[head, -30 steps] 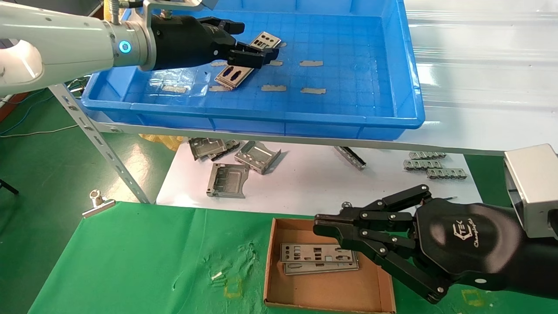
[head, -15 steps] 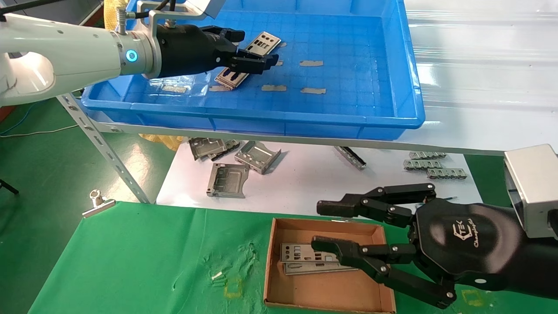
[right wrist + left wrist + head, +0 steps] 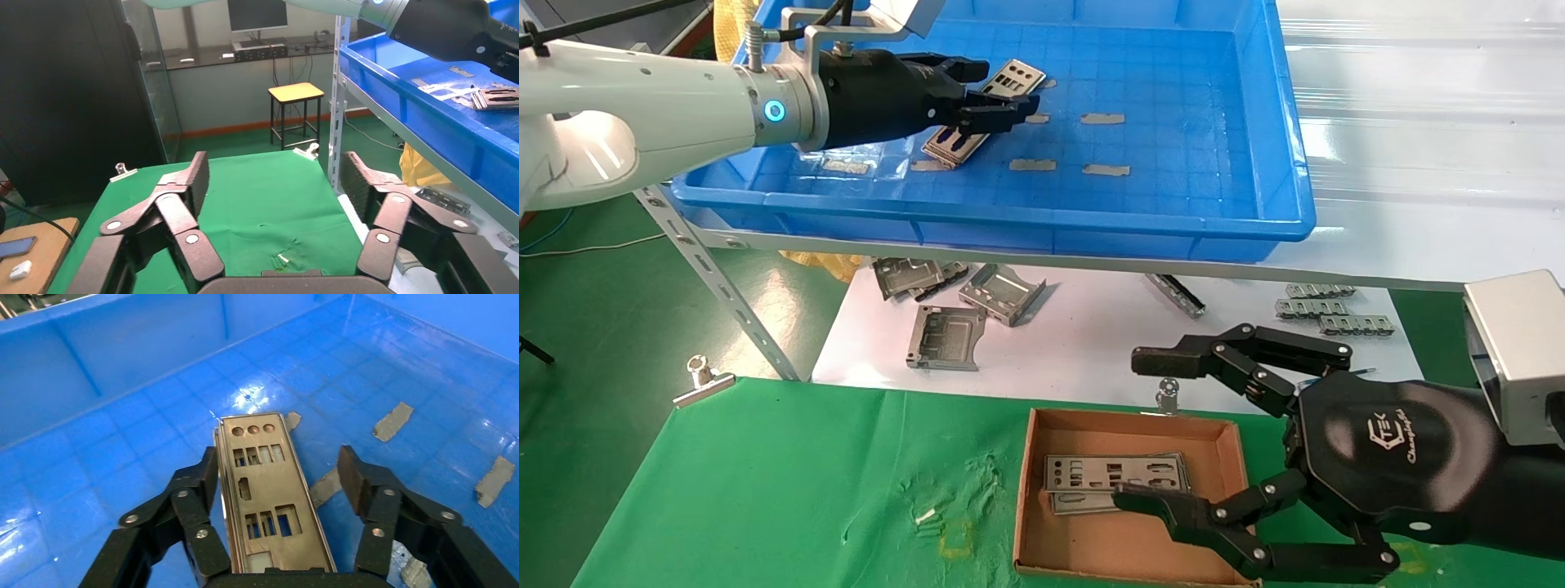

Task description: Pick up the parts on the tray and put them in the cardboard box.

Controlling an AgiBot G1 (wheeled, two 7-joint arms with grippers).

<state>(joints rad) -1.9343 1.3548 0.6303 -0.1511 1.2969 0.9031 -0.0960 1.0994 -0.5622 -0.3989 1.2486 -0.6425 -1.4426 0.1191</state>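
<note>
Wider now than half a second ago, the jaws of the right gripper [image 3: 1144,433] have spread from nearly shut to moderately open, holding nothing, one finger beyond the far wall of the cardboard box [image 3: 1132,543] and the other low over its floor. Inside the box, two stacked parts [image 3: 1107,478] lie flat with their long axis along the box's length, the near finger's tip just at their near edge. Beyond the box, grey brackets [image 3: 948,335] lie on the white lower shelf [image 3: 1091,343]. Farther off, the tray [image 3: 1173,212] sits on the shelf above. Inside it the left gripper [image 3: 1001,110] has edged slightly deeper across the tray. Its jaws stand moderately apart, straddling the width of one plate [image 3: 263,484], which points lengthwise away from the wrist toward the tray's back wall; whether the fingers touch it cannot be told.
</note>
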